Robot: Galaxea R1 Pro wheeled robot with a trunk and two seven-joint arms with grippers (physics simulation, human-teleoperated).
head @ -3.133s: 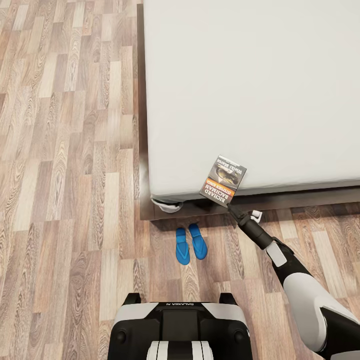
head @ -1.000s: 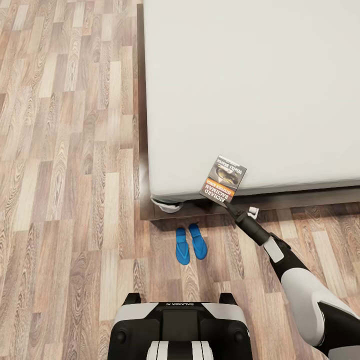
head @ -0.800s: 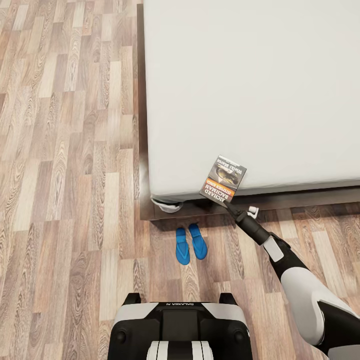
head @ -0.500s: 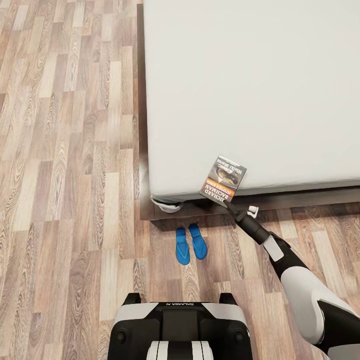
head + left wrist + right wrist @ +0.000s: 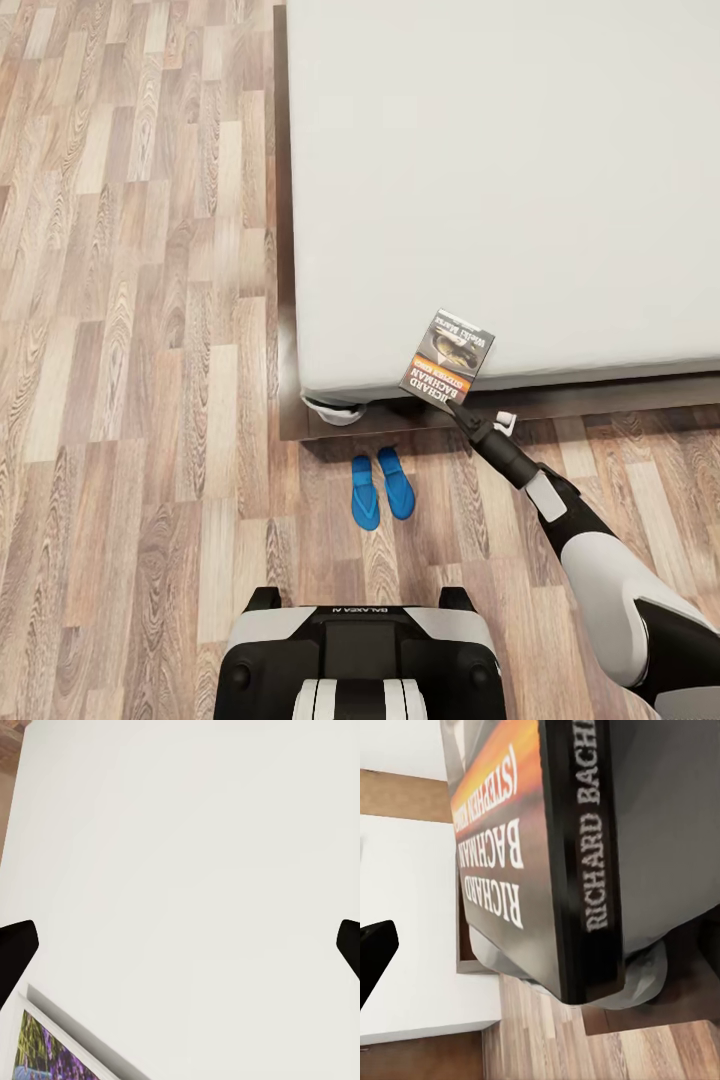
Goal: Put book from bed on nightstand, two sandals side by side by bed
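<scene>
from my head, the bed (image 5: 500, 180) is my landmark: pale mattress on a dark frame, plank floor (image 5: 130, 300) beside it. the book (image 5: 447, 358) lies tilted at the bed's near edge, by its corner, partly over the frame. my right fingers (image 5: 458, 407) meet the book's near edge, spread wide around it, not yet gripping. the two sandals (image 5: 381, 487) lie side by side on the floor just off the bed's corner.

at my left wrist, my fingers (image 5: 16, 949) are spread wide before a white wall (image 5: 187, 870), a lavender picture (image 5: 52, 1054) at one corner.

at my right wrist, the book's (image 5: 540, 855) spine and cover loom close, the bed's corner behind.
</scene>
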